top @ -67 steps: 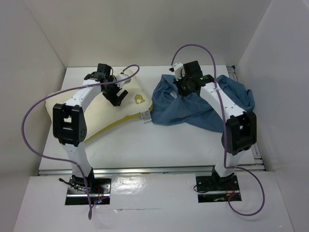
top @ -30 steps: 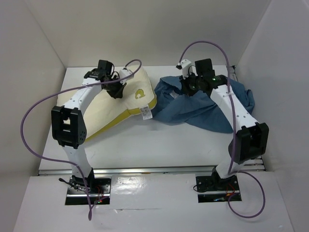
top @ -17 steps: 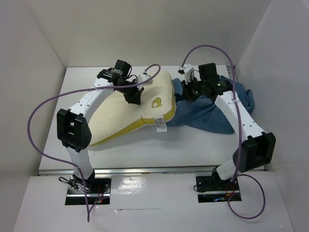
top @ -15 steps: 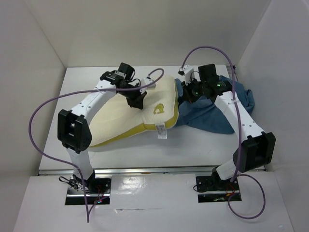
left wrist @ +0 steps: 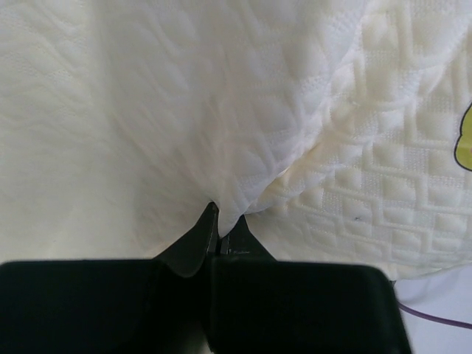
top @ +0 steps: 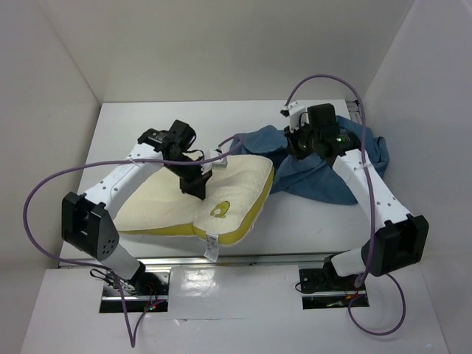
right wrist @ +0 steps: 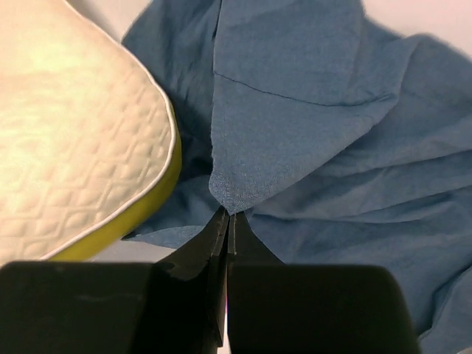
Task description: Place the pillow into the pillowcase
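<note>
The cream pillow with yellow piping lies at the table's front middle, its right end against the blue pillowcase. My left gripper is shut on a pinch of the pillow's quilted fabric, near its yellow logo. My right gripper is shut on a fold of the pillowcase, holding its left edge up beside the pillow's rounded corner. The pillowcase spreads crumpled to the right and back.
White walls close in the table on three sides. A white tag hangs off the pillow's front edge over the table's near rail. Purple cables loop from both arms.
The left arm has dragged the pillow forward and toward the near edge, rotating it. The right gripper has stayed at the pillowcase's left edge, still pinching the cloth.
</note>
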{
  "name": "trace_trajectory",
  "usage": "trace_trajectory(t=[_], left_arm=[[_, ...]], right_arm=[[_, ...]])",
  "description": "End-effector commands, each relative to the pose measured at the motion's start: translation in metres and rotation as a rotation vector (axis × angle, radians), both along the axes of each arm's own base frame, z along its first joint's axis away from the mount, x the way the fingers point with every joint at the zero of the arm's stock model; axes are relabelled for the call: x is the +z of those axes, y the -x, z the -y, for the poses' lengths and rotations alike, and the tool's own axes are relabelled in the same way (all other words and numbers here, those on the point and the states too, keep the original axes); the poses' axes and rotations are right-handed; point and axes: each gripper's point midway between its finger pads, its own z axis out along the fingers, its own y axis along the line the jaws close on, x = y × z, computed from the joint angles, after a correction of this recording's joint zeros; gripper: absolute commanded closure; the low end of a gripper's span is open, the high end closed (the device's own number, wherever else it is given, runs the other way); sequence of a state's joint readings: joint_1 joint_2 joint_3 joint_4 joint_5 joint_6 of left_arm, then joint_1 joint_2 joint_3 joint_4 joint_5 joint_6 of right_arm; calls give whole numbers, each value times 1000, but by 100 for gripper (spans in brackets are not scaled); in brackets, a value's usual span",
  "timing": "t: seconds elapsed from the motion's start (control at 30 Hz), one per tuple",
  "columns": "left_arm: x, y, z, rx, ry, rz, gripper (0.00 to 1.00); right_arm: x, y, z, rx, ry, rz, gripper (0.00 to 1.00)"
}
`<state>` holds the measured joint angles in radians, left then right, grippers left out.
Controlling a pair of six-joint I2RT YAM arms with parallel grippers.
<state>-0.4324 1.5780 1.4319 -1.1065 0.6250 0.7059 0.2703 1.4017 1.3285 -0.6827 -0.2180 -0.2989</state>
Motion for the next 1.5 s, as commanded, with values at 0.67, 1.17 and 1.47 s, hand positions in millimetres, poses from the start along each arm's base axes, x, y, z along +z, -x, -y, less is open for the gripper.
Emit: trace_trajectory(t=[0.67, 1.17, 1.47], left_arm=[[14, -75, 55, -40, 111, 39, 100], [-2, -175, 13, 263, 161, -88, 100], [7, -174, 38, 331, 241, -182, 100]], right_arm=[[64, 108, -42, 330, -276, -12, 100], [24, 151, -27, 375, -169, -95, 100], [13, 155, -57, 484, -210, -174, 100]])
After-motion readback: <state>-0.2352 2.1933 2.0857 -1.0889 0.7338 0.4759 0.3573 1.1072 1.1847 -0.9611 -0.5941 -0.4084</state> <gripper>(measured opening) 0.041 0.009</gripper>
